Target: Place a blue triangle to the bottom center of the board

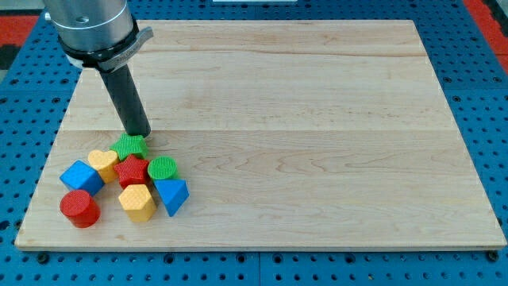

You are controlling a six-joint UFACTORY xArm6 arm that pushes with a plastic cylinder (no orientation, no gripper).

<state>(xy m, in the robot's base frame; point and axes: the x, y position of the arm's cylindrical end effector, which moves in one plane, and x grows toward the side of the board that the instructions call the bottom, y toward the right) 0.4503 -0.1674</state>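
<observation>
- Camera view, item one: your tip (140,133) sits at the top edge of the cluster, touching or just beside the green star (129,145); a bare rod, nothing clamped.
- Item two: blue triangle (172,195), at the cluster's lower right, just beside the yellow hexagon (137,202) and green cylinder (162,168).
- Item three: neighbours red star (131,169), yellow heart (102,163), blue cube (81,176), red cylinder (79,208), all on the board (317,119), lower left.
- Handling: you likely do best circling round to the triangle's left side, then pushing right along the bottom edge, slowly, watching that it does not pivot off the rod.
</observation>
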